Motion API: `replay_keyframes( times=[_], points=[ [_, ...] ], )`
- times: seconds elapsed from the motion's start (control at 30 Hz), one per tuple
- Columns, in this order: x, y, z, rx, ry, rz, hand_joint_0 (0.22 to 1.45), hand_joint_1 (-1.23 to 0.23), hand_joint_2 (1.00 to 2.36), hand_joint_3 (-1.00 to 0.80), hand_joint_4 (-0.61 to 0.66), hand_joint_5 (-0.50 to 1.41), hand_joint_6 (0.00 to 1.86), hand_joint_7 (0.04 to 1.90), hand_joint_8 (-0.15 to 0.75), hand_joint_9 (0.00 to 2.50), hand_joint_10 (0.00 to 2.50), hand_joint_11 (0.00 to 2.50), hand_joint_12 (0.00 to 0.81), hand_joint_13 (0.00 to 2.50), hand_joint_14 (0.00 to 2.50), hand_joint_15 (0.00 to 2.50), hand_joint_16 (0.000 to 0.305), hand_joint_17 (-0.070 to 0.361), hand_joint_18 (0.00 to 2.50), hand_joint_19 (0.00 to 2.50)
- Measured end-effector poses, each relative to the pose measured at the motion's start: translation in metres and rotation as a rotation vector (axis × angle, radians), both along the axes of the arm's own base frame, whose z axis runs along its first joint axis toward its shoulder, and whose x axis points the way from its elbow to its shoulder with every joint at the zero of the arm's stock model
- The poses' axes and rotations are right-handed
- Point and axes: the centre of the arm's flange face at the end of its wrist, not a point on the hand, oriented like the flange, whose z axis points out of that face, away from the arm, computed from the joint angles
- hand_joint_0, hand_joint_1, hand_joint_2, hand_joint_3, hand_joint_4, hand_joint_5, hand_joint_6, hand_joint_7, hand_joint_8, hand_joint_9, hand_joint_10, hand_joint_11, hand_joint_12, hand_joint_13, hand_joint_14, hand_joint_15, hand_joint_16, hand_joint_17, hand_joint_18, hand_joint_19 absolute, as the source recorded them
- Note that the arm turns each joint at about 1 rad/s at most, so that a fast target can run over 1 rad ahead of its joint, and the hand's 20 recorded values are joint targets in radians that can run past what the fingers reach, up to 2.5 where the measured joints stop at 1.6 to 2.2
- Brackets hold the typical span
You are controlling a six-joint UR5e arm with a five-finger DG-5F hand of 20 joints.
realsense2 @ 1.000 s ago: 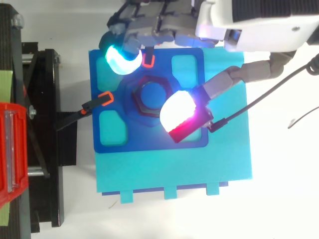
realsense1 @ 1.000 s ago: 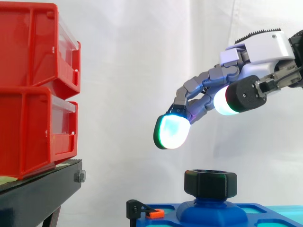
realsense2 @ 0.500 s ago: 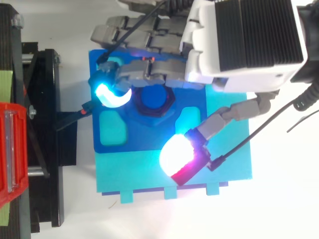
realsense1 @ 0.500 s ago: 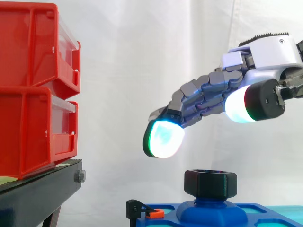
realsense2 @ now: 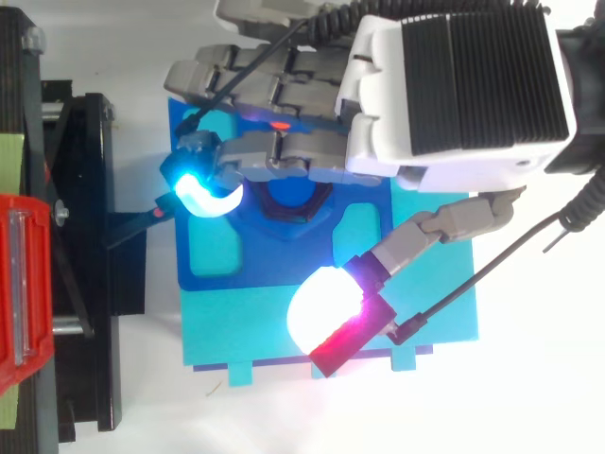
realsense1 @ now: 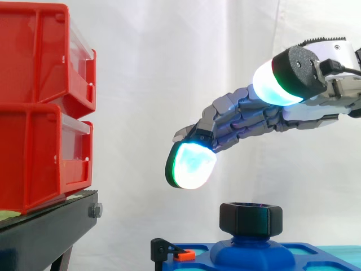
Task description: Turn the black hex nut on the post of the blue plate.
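The black hex nut [realsense1: 251,219] sits on the blue post of the blue plate [realsense1: 237,254], low in the side view. From above, the nut [realsense2: 291,203] peeks out beneath the fingers, on the plate [realsense2: 219,255]. My hand [realsense1: 242,121] hovers above the nut without touching it, fingers stretched out and relaxed toward the left, with a glowing fingertip [realsense1: 190,164] up and left of the nut. The thumb [realsense2: 326,320] is spread wide to the near side of the plate. The hand holds nothing.
Two stacked red bins [realsense1: 45,107] stand on a black stand [realsense1: 51,231] at the left. A black clamp with an orange tip [realsense1: 181,255] grips the plate's left edge. A cyan base [realsense2: 331,340] lies under the blue plate.
The hand has rolled over the nut: its fingers straightened and swept left, and the thumb swung up in the side view and out to the plate's near side. The nut stays put.
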Motion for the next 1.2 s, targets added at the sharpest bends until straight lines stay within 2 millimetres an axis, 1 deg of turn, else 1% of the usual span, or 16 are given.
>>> replay_keyframes(
  times=[0.07,0.17,0.27,0.33,0.53,0.73,0.9,0.93,1.2],
  points=[
    [-0.001,0.000,-0.001,-0.003,0.006,-0.002,0.42,-0.35,1.00,-0.50,0.21,-0.21,0.50,0.73,0.224,0.06,0.00,0.00,0.374,0.00,0.00,0.02,0.058,0.130,0.00,0.12],
    [-0.002,-0.002,-0.005,-0.005,0.019,-0.006,0.44,-0.54,1.00,-0.50,0.20,-0.21,0.50,0.74,0.214,0.06,0.00,0.00,0.362,0.00,0.00,0.02,0.056,0.125,0.00,0.10],
    [-0.003,-0.004,-0.009,-0.006,0.027,-0.009,0.46,-0.63,1.00,-0.50,0.19,-0.22,0.50,0.75,0.207,0.07,0.00,0.00,0.353,0.00,0.00,0.02,0.053,0.120,0.00,0.11],
    [-0.004,-0.005,-0.011,-0.006,0.030,-0.010,0.47,-0.66,1.00,-0.50,0.18,-0.22,0.50,0.76,0.206,0.07,0.00,0.00,0.348,0.00,0.00,0.02,0.052,0.118,0.00,0.10],
    [-0.005,-0.006,-0.013,-0.008,0.033,-0.012,0.49,-0.70,1.00,-0.50,0.17,-0.22,0.50,0.76,0.201,0.08,0.00,0.00,0.341,0.00,0.00,0.01,0.051,0.115,0.00,0.10],
    [-0.006,-0.009,-0.017,-0.008,0.037,-0.016,0.48,-0.69,1.00,-0.50,0.17,-0.22,0.50,0.76,0.203,0.08,0.00,0.00,0.345,0.00,0.00,0.02,0.051,0.115,0.00,0.11],
    [-0.007,-0.010,-0.018,-0.008,0.038,-0.017,0.47,-0.65,1.00,-0.50,0.18,-0.22,0.50,0.77,0.212,0.09,0.00,0.00,0.352,0.00,0.00,0.03,0.052,0.117,0.00,0.12],
    [-0.007,-0.010,-0.018,-0.008,0.038,-0.017,0.47,-0.68,1.00,-0.50,0.19,-0.21,0.50,0.76,0.218,0.13,0.00,0.00,0.356,0.03,0.00,0.01,0.052,0.117,0.00,0.09],
    [-0.008,-0.014,-0.018,-0.008,0.045,-0.019,0.47,-0.65,1.00,-0.50,0.21,-0.20,0.50,0.81,0.225,0.14,0.00,0.00,0.359,0.04,0.00,0.01,0.052,0.117,0.00,0.10]
  ],
)
